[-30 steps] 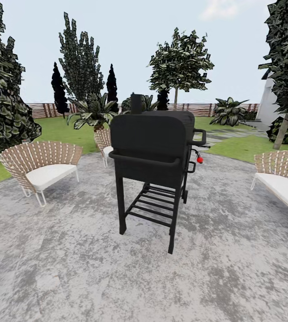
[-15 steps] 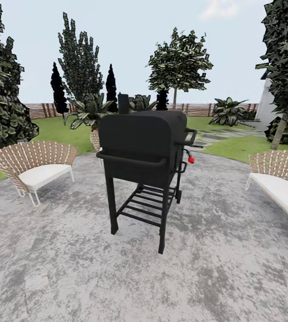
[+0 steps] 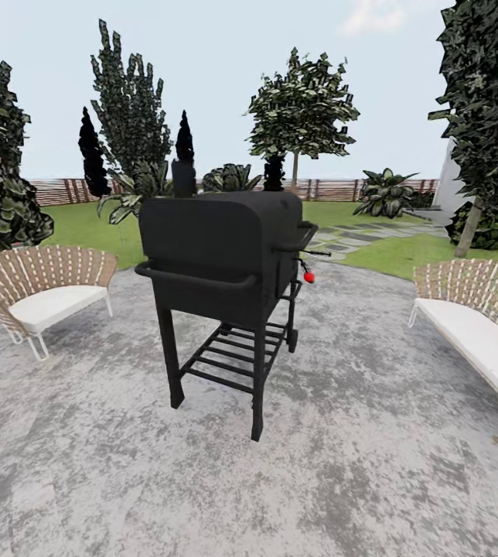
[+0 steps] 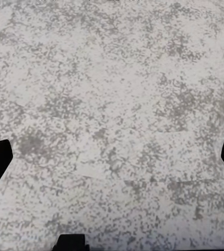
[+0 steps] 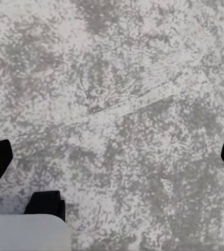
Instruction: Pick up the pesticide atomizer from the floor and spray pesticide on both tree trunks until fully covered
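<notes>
The robot is in transit across the grey patio [image 3: 404,464], both pincers spread apart (nothing held), and must next steer round the black barbecue grill [image 3: 222,247] toward the lawn [image 3: 404,251] to find the atomizer.

Broadleaf tree [image 3: 303,108] upright beyond lawn [image 3: 404,251].

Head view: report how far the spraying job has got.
Done: nothing visible yet. In hand: the robot faces a black grill on the grey patio; both wrist views show bare paving between wide-apart fingertips, so nothing is held. Left: find and pick up the atomizer, then spray both trees, such as the broadleaf tree far across the lawn.
</notes>
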Tool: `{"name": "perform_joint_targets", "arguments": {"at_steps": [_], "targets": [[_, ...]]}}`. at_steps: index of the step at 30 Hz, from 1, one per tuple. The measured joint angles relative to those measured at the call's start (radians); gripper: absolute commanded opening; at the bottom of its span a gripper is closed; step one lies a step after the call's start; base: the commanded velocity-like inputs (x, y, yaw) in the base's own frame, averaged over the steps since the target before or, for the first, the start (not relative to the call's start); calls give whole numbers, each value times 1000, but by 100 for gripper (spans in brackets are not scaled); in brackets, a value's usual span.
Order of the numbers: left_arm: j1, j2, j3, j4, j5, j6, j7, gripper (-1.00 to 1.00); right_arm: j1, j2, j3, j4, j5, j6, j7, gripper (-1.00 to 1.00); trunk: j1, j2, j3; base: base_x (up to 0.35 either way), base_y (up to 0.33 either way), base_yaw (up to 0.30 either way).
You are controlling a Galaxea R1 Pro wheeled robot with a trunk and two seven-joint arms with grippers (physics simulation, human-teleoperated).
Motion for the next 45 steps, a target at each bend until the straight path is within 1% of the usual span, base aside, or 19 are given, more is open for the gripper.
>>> {"name": "perform_joint_targets", "arguments": {"at_steps": [9, 16, 27, 31, 38, 45], "targets": [[0, 0, 0, 0, 0, 0, 0, 100, 0, 1, 0, 2, 0, 0, 0, 100, 0, 0, 0, 104, -224, -262], [0, 0, 0, 0, 0, 0, 0, 100, 0, 2, 0, 2, 0, 0, 0, 100, 0, 0, 0, 200, -195, -250], [0, 0, 1, 1, -1, 0, 0, 100, 0, 2, 0, 2, 0, 0, 0, 100, 0, 0, 0, 211, -170, -70], [0, 0, 1, 1, -1, 0, 0, 100, 0, 2, 0, 3, 0, 0, 0, 100, 0, 0, 0, -141, -36, -4], [0, 0, 2, 2, -1, 0, 0, 100, 0, 2, 0, 3, 0, 0, 0, 100, 0, 0, 0, -308, -7, -15], [0, 0, 2, 2, -1, -1, 0, 100, 0, 2, 0, 3, 0, 0, 0, 100, 0, 0, 0, -340, -1, -142]]}}
